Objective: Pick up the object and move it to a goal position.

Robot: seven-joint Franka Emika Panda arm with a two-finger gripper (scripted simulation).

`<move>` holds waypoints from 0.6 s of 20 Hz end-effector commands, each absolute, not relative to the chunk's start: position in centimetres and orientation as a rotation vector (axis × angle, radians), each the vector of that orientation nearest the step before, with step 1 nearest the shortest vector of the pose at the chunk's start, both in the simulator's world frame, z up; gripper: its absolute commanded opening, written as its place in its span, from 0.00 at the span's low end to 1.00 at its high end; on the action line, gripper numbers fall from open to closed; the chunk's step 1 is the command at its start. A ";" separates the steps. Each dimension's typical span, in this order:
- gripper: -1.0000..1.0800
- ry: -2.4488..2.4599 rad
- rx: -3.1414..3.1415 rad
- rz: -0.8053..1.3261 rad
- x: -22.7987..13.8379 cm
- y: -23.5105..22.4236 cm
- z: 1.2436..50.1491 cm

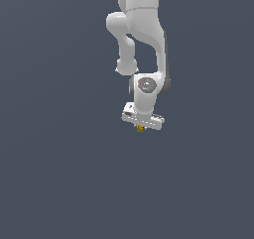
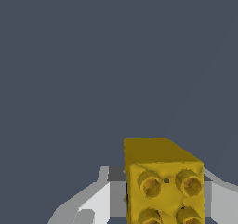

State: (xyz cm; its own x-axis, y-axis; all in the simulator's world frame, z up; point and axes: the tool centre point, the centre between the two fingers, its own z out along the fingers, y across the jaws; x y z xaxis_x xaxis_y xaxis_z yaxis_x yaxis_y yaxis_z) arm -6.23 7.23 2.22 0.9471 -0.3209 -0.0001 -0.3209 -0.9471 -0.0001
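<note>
The object is a small yellow-gold block (image 1: 140,128) with round studs on one face. It sits right under the white gripper (image 1: 140,129) in the exterior view, near the middle of the picture. In the wrist view the block (image 2: 162,181) fills the space between the two grey-white fingers (image 2: 95,202), which press against its sides. The gripper is shut on the block. The white arm rises above it toward the top of the exterior view. Whether the block touches the floor cannot be told.
A plain dark blue-grey surface (image 1: 59,173) fills both views. No other objects, edges or goal marker show.
</note>
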 end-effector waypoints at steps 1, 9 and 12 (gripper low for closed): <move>0.00 0.511 -3.100 0.000 -6.2 7.2 2.2; 0.00 0.511 -3.100 0.000 -6.1 7.2 2.6; 0.00 0.511 -3.100 0.000 -5.7 7.1 3.5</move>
State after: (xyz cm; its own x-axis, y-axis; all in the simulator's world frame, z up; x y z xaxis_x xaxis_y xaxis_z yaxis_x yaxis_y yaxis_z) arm -5.91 7.11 3.00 0.9471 -0.3211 -0.0014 -0.3211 -0.9471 0.0007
